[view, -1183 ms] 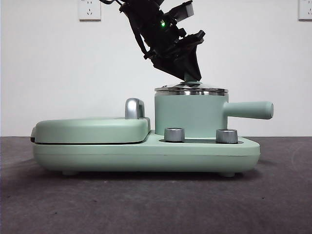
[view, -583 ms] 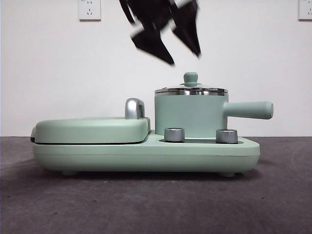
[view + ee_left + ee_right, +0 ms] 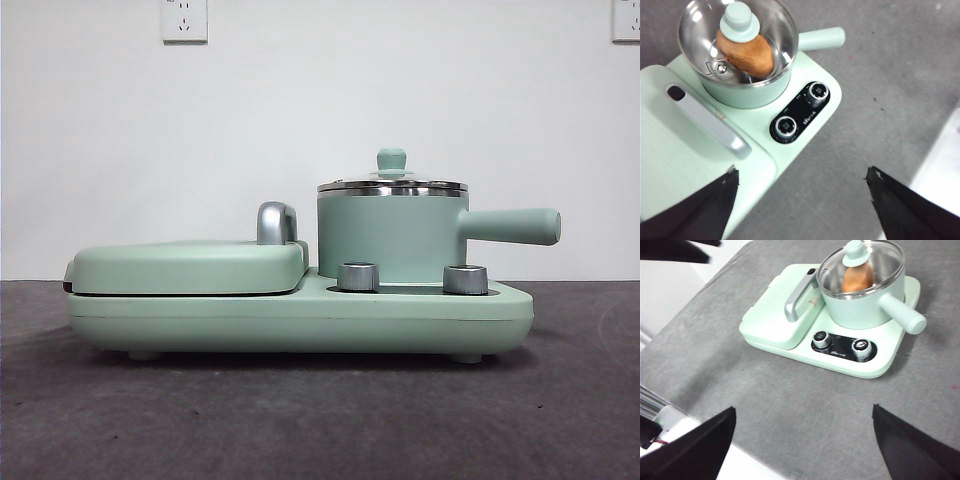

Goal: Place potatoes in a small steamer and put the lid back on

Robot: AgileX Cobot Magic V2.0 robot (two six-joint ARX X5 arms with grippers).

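Grey matting covers the table (image 3: 320,420) under my cooker base (image 3: 300,315). I see the lid (image 3: 737,37) seated on the steamer (image 3: 390,240), with the potato (image 3: 746,54) inside under the glass. My left gripper (image 3: 802,187) has released it and drawn up and away; my right gripper (image 3: 802,432) waits, spread wide, well back.
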